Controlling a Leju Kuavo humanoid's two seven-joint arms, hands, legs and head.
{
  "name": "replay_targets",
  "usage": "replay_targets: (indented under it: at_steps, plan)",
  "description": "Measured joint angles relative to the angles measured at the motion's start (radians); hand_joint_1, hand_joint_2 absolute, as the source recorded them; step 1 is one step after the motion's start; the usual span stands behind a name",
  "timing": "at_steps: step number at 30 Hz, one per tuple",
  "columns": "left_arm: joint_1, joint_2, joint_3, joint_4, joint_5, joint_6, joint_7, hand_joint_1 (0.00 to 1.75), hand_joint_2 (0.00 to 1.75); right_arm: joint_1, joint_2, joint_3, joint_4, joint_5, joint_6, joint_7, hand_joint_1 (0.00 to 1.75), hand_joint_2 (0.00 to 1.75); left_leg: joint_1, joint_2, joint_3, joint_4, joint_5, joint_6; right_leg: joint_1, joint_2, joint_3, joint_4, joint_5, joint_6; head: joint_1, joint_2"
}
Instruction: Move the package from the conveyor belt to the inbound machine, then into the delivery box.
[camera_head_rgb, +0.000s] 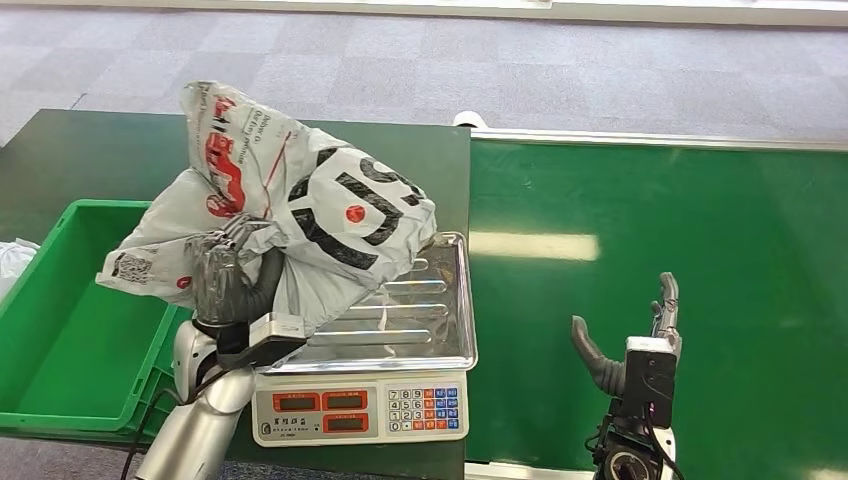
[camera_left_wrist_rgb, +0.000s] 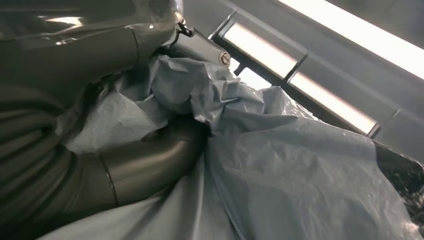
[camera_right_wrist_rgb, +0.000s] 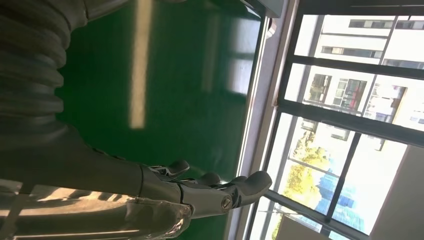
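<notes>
The left hand (camera_head_rgb: 228, 275) is gripping the bag (camera_head_rgb: 300, 210) above the scale (camera_head_rgb: 400, 330), with the box (camera_head_rgb: 70, 330) beside it waiting, while the right hand (camera_head_rgb: 635, 345) is hanging open.

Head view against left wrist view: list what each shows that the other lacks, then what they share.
Head view alone: the scale with its steel tray, the green bin, the green conveyor belt and the right hand, open above the belt. Left wrist view alone: ceiling light strips behind the bag. Both: the left hand gripping the crumpled grey package, with bunched plastic around the fingers.
</notes>
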Motion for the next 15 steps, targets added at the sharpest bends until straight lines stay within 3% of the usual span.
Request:
replay_targets:
  at_steps: [3, 6, 8, 15]
  plan:
    - [0.018, -0.022, 0.139, -0.06, -0.099, 0.006, -0.054, 1.75, 1.75, 0.007, -0.003, 0.001, 0.005, -0.014, -0.025, -0.007, 0.0, 1.75, 0.0, 0.0, 0.0, 0.0, 0.0, 0.0, 0.0, 0.0, -0.001, 0.0, 0.0, 0.0, 0.0, 0.0]
    - [0.021, -0.059, 0.306, -0.124, -0.295, 0.007, -0.062, 1.75, 1.75, 0.015, -0.008, 0.001, 0.008, -0.022, -0.038, -0.008, 0.0, 1.75, 0.001, 0.0, 0.0, 0.0, 0.0, 0.0, 0.001, 0.0, -0.001, 0.0, 0.0, 0.0, 0.0, 0.0]
    - [0.022, -0.077, 0.388, -0.151, -0.335, 0.007, -0.063, 1.75, 1.75, 0.019, -0.01, 0.002, 0.009, -0.024, -0.04, -0.008, 0.0, 1.75, 0.001, 0.001, 0.0, 0.0, 0.0, 0.0, 0.001, 0.001, -0.002, 0.0, 0.0, 0.0, 0.0, 0.0]
    - [0.018, -0.113, 0.555, -0.206, -0.404, 0.007, -0.064, 1.75, 1.75, 0.021, -0.014, 0.005, 0.01, -0.025, -0.046, -0.008, 0.0, 1.75, 0.001, 0.001, -0.001, 0.0, 0.0, 0.0, 0.001, 0.001, -0.001, 0.0, 0.0, 0.0, 0.0, 0.0]
